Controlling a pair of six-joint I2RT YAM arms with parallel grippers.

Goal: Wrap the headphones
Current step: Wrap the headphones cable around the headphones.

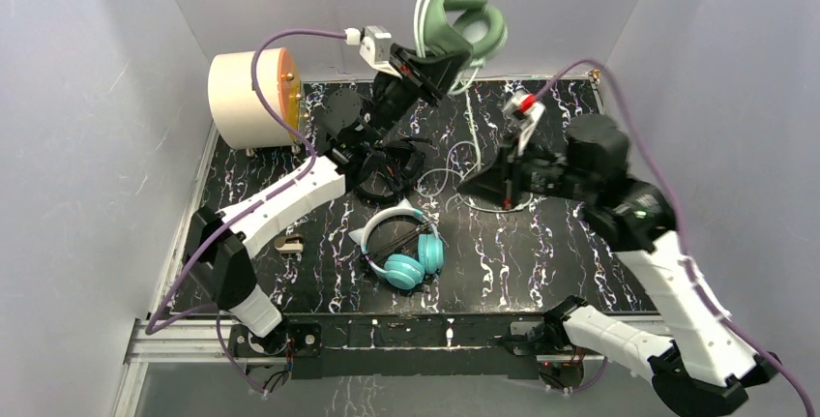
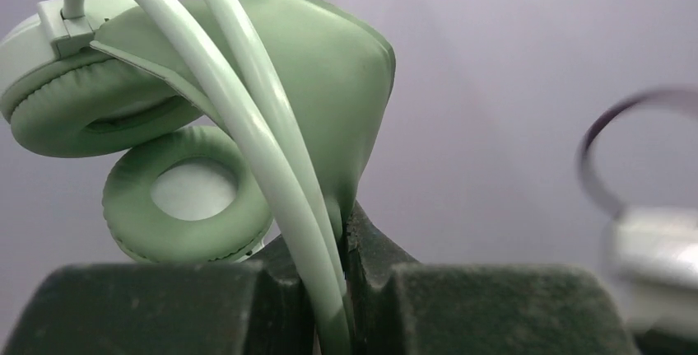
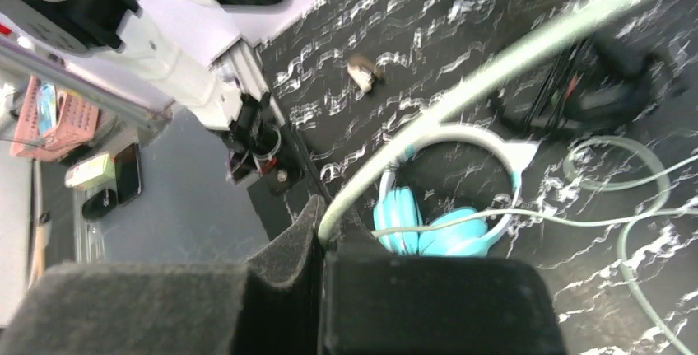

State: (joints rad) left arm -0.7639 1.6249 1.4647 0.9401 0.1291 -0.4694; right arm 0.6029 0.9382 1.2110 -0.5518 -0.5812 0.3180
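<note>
The pale sage-green headphones (image 1: 464, 25) hang high at the back centre, held in the air. My left gripper (image 1: 440, 69) is shut on them. In the left wrist view the left gripper (image 2: 346, 289) pinches the padded band (image 2: 329, 67), with two turns of light cable (image 2: 247, 124) running down between the jaws. The cable (image 1: 471, 122) drops to loose loops on the table. My right gripper (image 1: 486, 185) is high above mid-table, and the right wrist view shows it (image 3: 323, 235) shut on that cable (image 3: 494, 67). The teal headphones (image 1: 406, 248) and the black headphones (image 1: 387, 161) lie on the table.
A beige cylinder with an orange face (image 1: 253, 98) stands at the back left. A small brown object (image 1: 288, 241) lies near the left arm. The marbled black table (image 1: 541, 262) is closed in by pale walls on three sides.
</note>
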